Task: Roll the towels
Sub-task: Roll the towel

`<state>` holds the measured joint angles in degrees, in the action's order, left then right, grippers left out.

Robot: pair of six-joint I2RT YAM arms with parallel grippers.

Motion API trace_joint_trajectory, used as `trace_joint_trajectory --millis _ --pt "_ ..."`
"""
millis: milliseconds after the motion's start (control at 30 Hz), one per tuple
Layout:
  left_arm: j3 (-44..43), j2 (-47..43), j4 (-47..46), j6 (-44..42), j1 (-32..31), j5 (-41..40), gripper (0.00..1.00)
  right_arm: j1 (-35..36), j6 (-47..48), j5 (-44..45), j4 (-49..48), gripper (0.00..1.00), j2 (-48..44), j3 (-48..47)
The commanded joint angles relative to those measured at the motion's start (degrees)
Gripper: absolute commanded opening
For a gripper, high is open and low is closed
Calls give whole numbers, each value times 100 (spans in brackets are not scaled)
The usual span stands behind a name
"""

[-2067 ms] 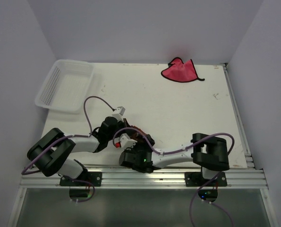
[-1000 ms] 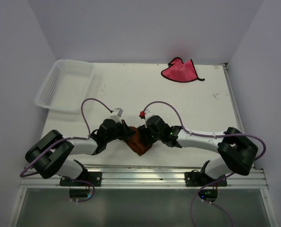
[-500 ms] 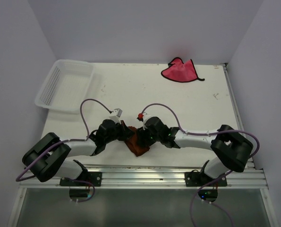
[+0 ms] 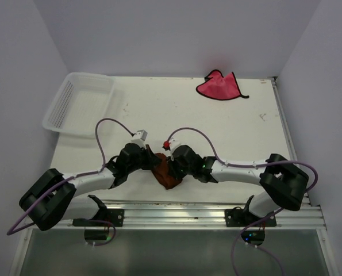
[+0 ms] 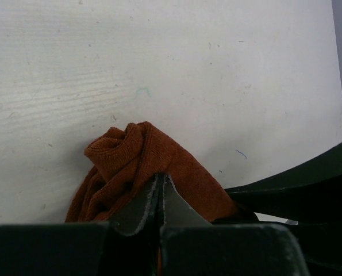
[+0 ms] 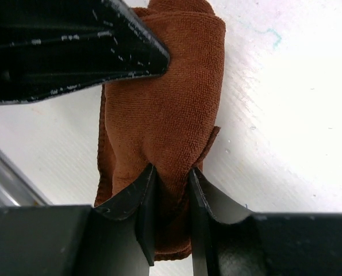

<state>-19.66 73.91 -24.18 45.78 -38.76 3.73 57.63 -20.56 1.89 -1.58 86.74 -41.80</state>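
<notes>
Near the table's (image 4: 188, 115) near edge, the left tool (image 5: 161, 177) pinches the brown towel (image 6: 176, 86) tight; the right tool (image 6: 169, 172) clamps its fold.

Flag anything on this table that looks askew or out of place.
The brown towel is a lumpy, uneven bundle near the table's front edge. A loose flap sticks out of its side, and the right gripper pinches a fold of it. The pink towel lies crumpled and unrolled at the far edge. Nothing looks spilled or damaged.

A white table (image 4: 216, 132) stands between plain pale lilac walls (image 4: 176, 34).
</notes>
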Motion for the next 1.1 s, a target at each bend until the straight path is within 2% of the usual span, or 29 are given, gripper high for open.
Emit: trace_joint_trajectory --millis 0,233,467,833,1067 --pt "-248 -289 818 -192 9 -654 0 292 517 1388 738 13 -122 -293" --pt "-547 -719 1302 -34 71 -794 0 1337 877 3410 1230 15 545 -820" --pt "-653 -1045 1434 19 88 -768 0 2208 1045 4687 1705 17 1485 -1479" --pt "-741 -1362 1285 -34 80 -444 0 2508 1054 5014 2110 20 2040 -1981" --pt "-548 -818 740 62 44 -223 0 2508 1001 4961 2074 21 2058 -2007"
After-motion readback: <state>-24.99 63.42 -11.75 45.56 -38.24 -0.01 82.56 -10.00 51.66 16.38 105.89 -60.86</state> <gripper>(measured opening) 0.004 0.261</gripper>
